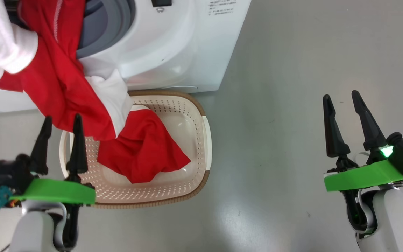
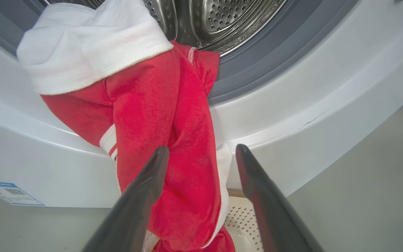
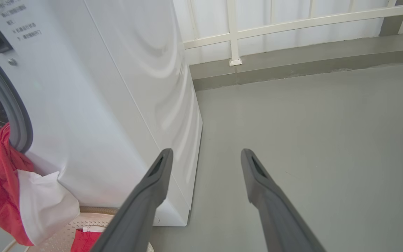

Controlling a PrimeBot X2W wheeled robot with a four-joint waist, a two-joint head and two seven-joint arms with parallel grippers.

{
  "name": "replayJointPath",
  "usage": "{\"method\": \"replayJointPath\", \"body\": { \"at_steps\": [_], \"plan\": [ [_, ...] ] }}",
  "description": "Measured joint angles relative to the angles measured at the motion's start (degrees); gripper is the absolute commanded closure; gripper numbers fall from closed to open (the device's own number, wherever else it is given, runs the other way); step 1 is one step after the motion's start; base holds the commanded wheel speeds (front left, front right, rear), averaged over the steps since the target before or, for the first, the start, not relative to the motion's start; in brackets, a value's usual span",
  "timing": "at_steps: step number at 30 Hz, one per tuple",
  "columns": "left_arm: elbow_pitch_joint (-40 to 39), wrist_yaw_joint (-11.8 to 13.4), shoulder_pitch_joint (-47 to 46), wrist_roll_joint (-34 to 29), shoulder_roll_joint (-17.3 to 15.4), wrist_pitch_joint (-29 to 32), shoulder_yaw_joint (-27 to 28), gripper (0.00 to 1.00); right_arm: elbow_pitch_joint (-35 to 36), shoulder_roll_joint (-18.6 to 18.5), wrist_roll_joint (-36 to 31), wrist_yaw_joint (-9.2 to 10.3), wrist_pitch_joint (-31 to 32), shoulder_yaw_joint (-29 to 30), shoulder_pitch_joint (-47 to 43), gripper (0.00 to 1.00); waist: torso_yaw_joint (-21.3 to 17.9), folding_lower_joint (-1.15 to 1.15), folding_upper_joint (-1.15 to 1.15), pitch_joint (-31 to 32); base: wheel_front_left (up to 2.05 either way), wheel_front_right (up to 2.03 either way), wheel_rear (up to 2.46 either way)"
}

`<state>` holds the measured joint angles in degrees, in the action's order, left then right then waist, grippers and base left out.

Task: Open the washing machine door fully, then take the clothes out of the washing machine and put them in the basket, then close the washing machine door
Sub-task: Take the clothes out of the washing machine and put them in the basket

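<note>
The red-and-white clothes (image 1: 65, 80) spill from the washing machine (image 1: 173, 45) over its grey rubber ring (image 1: 117, 17) and down into the basket (image 1: 203, 140), which stands on the floor (image 1: 292, 105) against the washer's front. The left hand (image 1: 63, 117), fingers spread and empty, hovers by the hanging fabric. The right hand (image 1: 341, 94), also spread, is well apart over the floor.

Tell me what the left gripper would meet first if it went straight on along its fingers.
Most likely the clothes: the red fabric hangs straight ahead of the open left gripper. Behind it stands the washing machine. How near the fabric is, the pictures leave unclear.
</note>
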<state>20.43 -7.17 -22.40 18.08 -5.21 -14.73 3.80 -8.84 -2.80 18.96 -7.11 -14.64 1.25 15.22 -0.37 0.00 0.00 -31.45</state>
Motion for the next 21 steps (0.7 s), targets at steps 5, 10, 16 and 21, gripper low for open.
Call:
{"method": "replayJointPath", "body": {
  "at_steps": [5, 10, 16, 21],
  "plan": [
    [-4.9, 0.0, 4.5, -0.3, 1.1, 0.0, 0.2, 0.00, -0.2, 0.0, -0.9, 0.00, 0.0, 0.0, -1.2, 0.00, 0.1, 0.00, 0.00, 0.6, 0.00, 0.00, 0.00],
    [-7.6, 0.0, 6.3, -0.4, 2.2, 0.0, 0.3, 0.00, -0.2, 0.0, -0.9, 0.00, 0.0, 0.0, -1.2, 0.00, 0.1, 0.00, 0.00, 0.6, 0.00, 0.00, 0.00],
    [-8.6, 0.0, 6.3, -0.4, 2.4, 0.0, 0.3, 0.00, -0.2, 0.0, -0.9, 0.00, 0.0, 0.0, -1.2, 0.00, 0.2, 0.00, 0.00, 0.4, 0.00, 0.00, 0.00],
    [-8.9, 0.0, 5.6, -0.3, 2.4, 0.0, 1.0, 0.00, -0.1, 0.0, -0.9, 0.00, 0.0, 0.1, -1.2, 0.00, 0.3, 0.00, 0.00, 0.2, 0.00, 0.00, 0.00]
  ]
}}
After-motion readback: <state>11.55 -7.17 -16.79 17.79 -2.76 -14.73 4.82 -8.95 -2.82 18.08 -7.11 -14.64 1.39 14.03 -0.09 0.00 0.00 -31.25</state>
